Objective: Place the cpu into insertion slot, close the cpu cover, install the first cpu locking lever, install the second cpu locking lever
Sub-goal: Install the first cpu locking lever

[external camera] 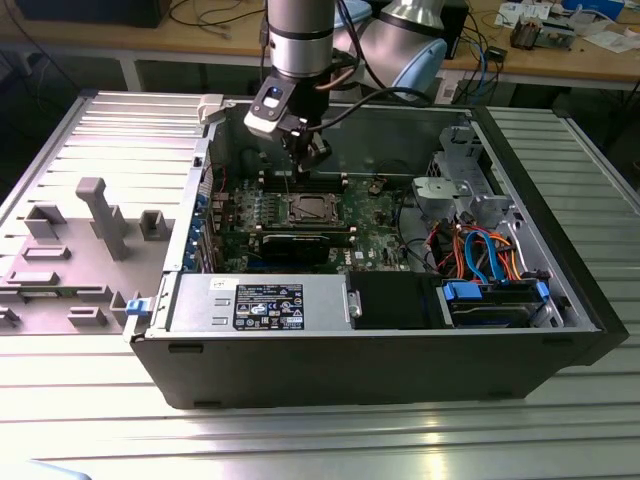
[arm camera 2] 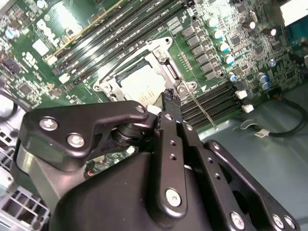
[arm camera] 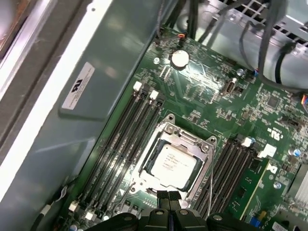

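The cpu (arm camera: pixel 173 163) lies in the insertion slot (arm camera: pixel 169 129), its silvery top showing through the window of the cpu cover (arm camera: pixel 202 159), which lies down flat around it. In the exterior view the slot (external camera: pixel 305 208) sits mid-board, with my gripper (external camera: pixel 312 152) hanging just behind and above it. My gripper (arm camera: pixel 168 196) is shut with nothing between its fingers, the fingertips (arm camera 2: pixel 169 96) hovering at the socket's edge. A thin wire locking lever (arm camera 2: pixel 202 111) angles out from a socket corner over the memory slots; a second lever (arm camera: pixel 211 179) runs along one side of the socket.
Long black memory slots (arm camera: pixel 127 134) flank the socket on both sides. The open computer case has tall walls (external camera: pixel 330 355), a power supply (external camera: pixel 265 303) in front, a drive cage and coloured cables (external camera: pixel 480 250) on the exterior view's right. A grey fixture plate (external camera: pixel 80 240) lies on the left.
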Controlling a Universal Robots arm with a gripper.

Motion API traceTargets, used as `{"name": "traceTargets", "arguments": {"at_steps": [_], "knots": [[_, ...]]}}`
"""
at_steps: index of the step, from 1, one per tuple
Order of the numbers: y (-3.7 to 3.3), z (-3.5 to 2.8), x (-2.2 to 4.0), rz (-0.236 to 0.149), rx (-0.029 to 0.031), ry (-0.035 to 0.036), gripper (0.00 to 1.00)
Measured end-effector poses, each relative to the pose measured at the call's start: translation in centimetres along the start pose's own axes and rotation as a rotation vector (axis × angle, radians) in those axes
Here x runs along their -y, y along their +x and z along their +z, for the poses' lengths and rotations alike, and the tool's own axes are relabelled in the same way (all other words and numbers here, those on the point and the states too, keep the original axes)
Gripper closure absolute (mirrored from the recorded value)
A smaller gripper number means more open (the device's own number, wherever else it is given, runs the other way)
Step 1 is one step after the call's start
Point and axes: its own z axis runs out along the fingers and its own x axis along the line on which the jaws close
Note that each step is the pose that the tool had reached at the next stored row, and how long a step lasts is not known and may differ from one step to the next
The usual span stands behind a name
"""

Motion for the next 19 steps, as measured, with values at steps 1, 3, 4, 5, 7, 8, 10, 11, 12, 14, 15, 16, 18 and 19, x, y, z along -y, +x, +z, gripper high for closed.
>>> {"name": "traceTargets", "arguments": {"at_steps": [1,3,4,5,7,8,10,11,12,14,15,16,18,19], "knots": [[0.00,0.00,0.00,-0.014,-0.0002,-0.0005,0.89],[0.00,0.00,0.00,-0.061,-0.0009,-0.0024,0.89],[0.00,0.00,0.00,-0.089,-0.0012,-0.0034,0.89],[0.00,0.00,0.00,-0.112,-0.0015,-0.0043,0.89],[0.00,0.00,0.00,-0.139,-0.0020,-0.0054,0.89],[0.00,0.01,0.00,-0.156,-0.0022,-0.0060,0.89],[0.00,0.01,0.00,-0.163,-0.0023,-0.0063,0.89],[0.00,0.01,0.00,-0.167,-0.0024,-0.0065,0.89],[0.00,0.01,0.00,-0.171,-0.0024,-0.0066,0.89],[0.00,0.01,0.00,-0.178,-0.0025,-0.0070,0.89],[0.00,0.01,0.00,-0.185,-0.0026,-0.0072,0.89],[0.00,0.01,0.00,-0.190,-0.0026,-0.0074,0.89],[0.00,0.00,0.00,-0.197,-0.0028,-0.0076,0.89],[0.00,0.01,0.00,-0.201,-0.0028,-0.0078,0.89]]}}
